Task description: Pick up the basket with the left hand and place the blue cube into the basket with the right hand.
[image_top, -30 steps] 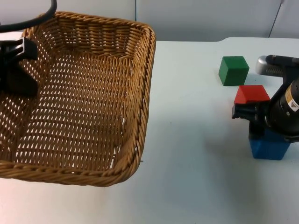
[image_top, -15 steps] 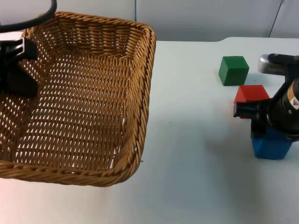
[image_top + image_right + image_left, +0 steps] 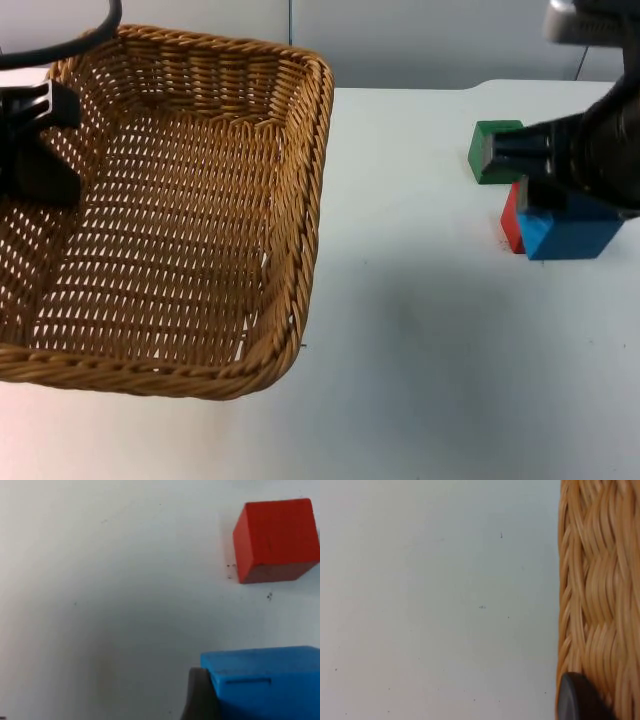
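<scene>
— Basket (image 3: pixel 180 200) first: where do you have it?

— You'll find the woven basket over the white table (image 3: pixel 400 330) on the left side of the top view, held by the left gripper (image 3: pixel 35 140) at its left wall. Your left wrist view has the braided rim (image 3: pixel 600 595) running just beside one black fingertip (image 3: pixel 575 700), with bare table next to it. The fingers look clamped on the basket wall, one of them inside the basket.

— And the blue cube?

— The blue cube (image 3: pixel 568 228) sits in the right gripper (image 3: pixel 560 205), off the table, at the right side of the top view. Your right wrist view has the blue cube (image 3: pixel 265 680) pressed against a fingertip (image 3: pixel 200 695), so the jaws are closed on it. It hangs well apart from the basket, with open table between the two.

— What lies around it?

— You see the red cube (image 3: pixel 513 220) on the table, partly hidden behind the blue one in the top view; in the wrist view the red cube (image 3: pixel 275 540) rests flat on the table beyond the blue one. The green cube (image 3: pixel 490 150) stands near the red one, towards the grey partition wall (image 3: pixel 440 40), partly covered by the right arm.
</scene>
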